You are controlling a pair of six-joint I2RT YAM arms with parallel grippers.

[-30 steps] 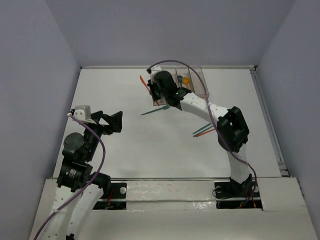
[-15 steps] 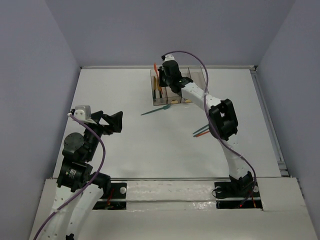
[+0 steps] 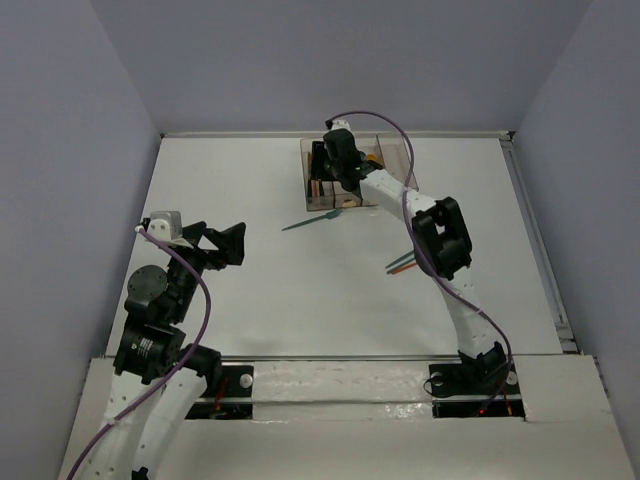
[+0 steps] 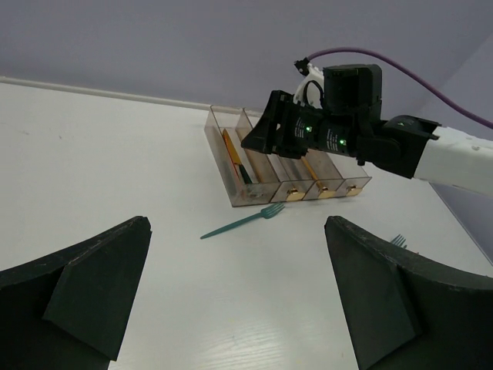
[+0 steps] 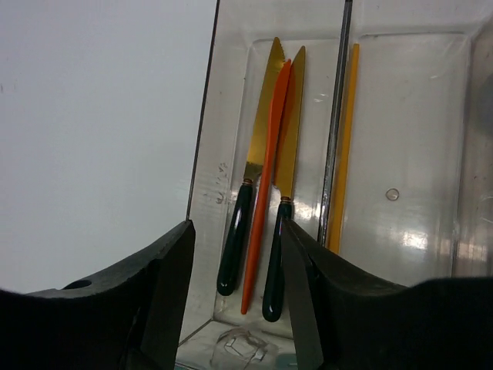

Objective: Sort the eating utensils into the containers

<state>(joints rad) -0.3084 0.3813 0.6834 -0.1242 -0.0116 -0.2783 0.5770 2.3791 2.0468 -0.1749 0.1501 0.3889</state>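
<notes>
White table, containers at twelve o'clock. The right gripper and left gripper have their fingers spread and hold nothing. The teal fork looks light, stiff and slick — pinch mid-handle.

Directly beneath our right gripper, a slim orange plastic knife lies flat between two gold-bladed, green-handled knives in the end compartment of the clear smoky plastic bins; a teal plastic fork lies outside, nearer to us than the gripper.
</notes>
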